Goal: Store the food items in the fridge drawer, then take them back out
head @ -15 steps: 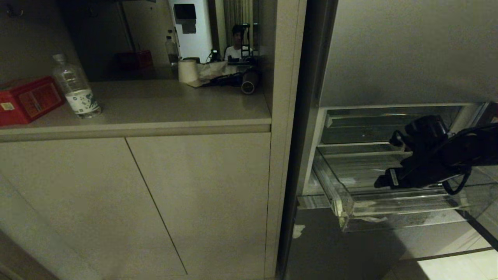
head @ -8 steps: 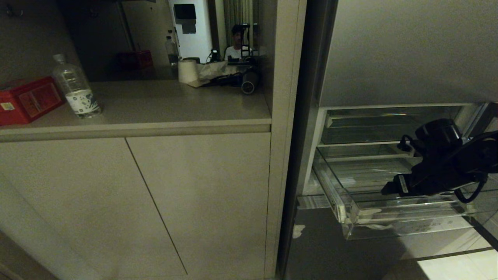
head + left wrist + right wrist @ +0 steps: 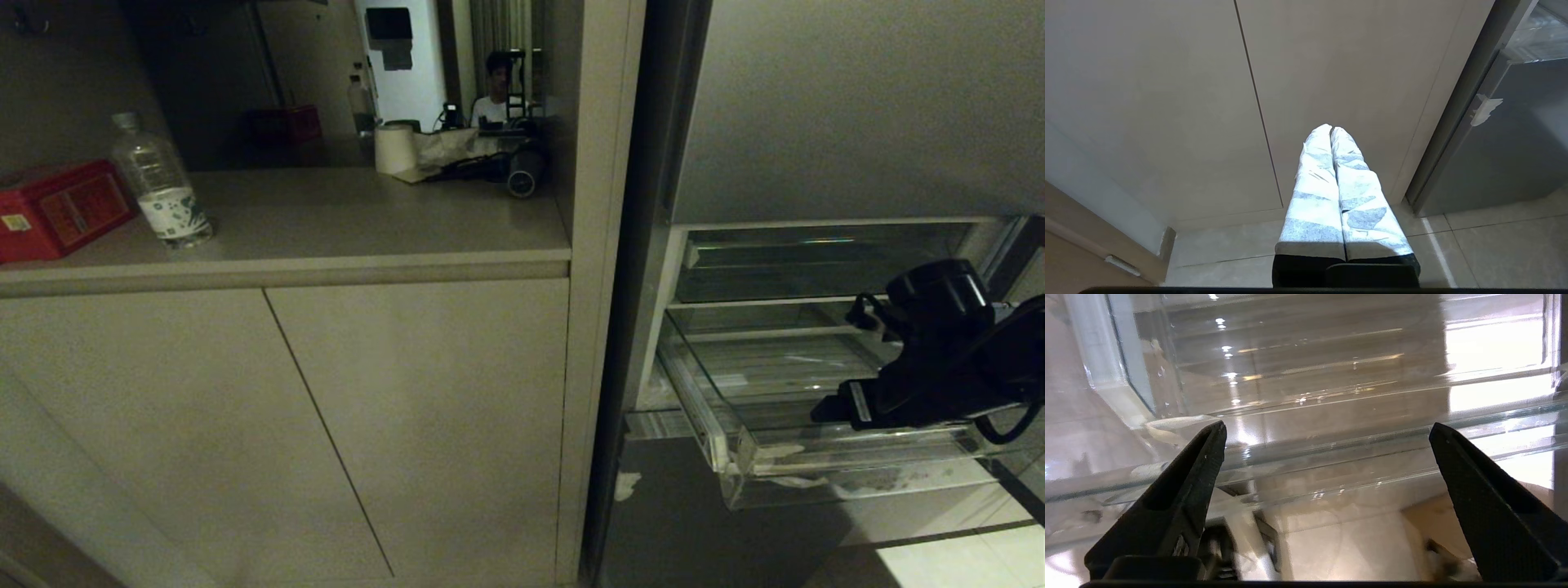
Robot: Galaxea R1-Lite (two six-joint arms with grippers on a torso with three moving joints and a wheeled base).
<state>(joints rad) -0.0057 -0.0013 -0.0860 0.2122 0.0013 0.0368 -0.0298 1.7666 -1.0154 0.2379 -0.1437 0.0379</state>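
A: Right end effector [image 3: 1327,430] hovers over the front rim of the wide, shallow clear plastic fridge drawer [image 3: 735,437], its black fingers [image 3: 1200,457] spread wide, pinching nothing

B: And the drawer?

A: Pulled out from the fridge, whitish tape scraps on its front corner. I'd keep the fingers clear of the rim and move level, since clear plastic hides its edges

B: The left end effector [image 3: 1331,130]?

A: Parked low by the beige cabinet doors [image 3: 1249,81], its wrapped fingers pressed together

B: Counts?

A: One drawer, two end effectors, no food items visible, one plastic water bottle [image 3: 159,184] and one red box [image 3: 57,208] on the tabletop [image 3: 367,220]
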